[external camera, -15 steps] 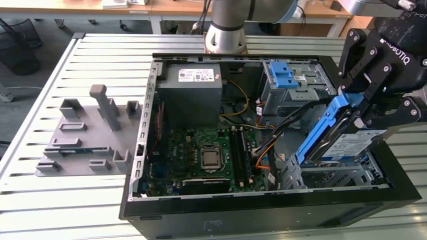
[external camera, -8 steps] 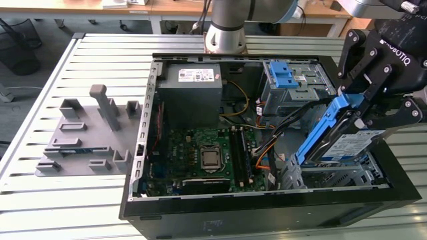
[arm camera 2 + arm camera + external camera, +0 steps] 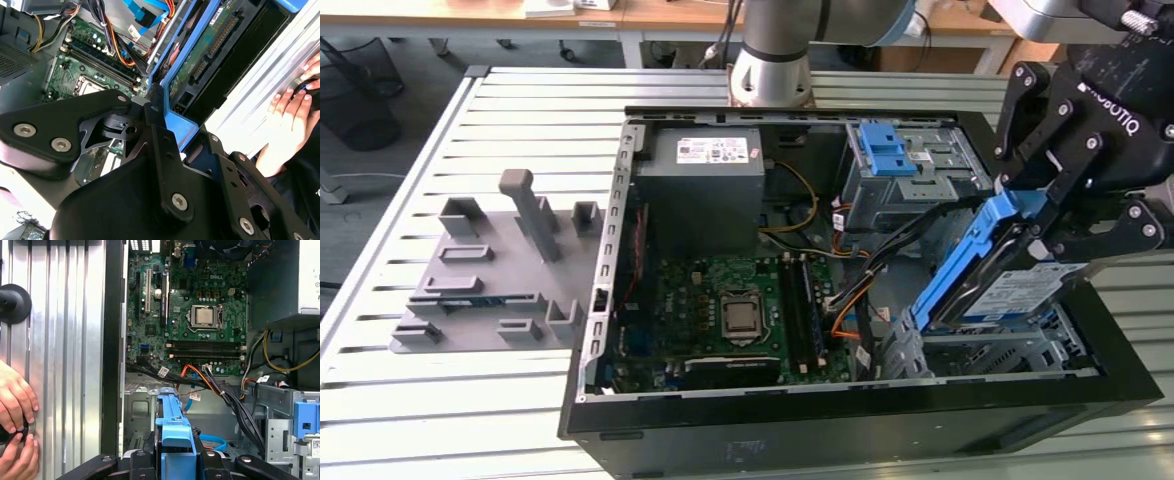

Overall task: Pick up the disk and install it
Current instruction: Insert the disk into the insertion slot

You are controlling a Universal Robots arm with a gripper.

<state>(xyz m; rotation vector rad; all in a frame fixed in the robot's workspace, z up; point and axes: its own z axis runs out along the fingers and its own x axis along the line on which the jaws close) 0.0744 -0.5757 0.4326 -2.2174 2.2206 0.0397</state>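
Over the bay [image 3: 994, 352] at the corner of the case [image 3: 854, 425] on the exterior view's right, the disk [image 3: 1017, 292] is held steeply tilted with its label side up. Its lower end is close above the bay's rim; whether the two touch cannot be told. The gripper [image 3: 1051, 232] is clamped on the disk's upper end, its fingers [image 3: 156, 112] pressed against the blue carrier [image 3: 174, 422], as is seen in both wrist views.

The step in hand is judged to be the seating of the disk in the bay. For this to be done well, the carrier's long edges should be kept parallel to the bay walls, so that neither side binds. Black cables [image 3: 907, 238] run just beside the disk, and a blue cable [image 3: 212, 441] lies inside the case close by the carrier. A snagged or pinched lead is judged the likeliest fault, so a slow, lightly loaded approach is advised. Because the disk is gripped near one end, the free end may be levered out of line if pressed against the rim.

A person's hands [image 3: 15, 412] rest on the table [image 3: 520, 400] just beside the case wall and should be kept clear of.
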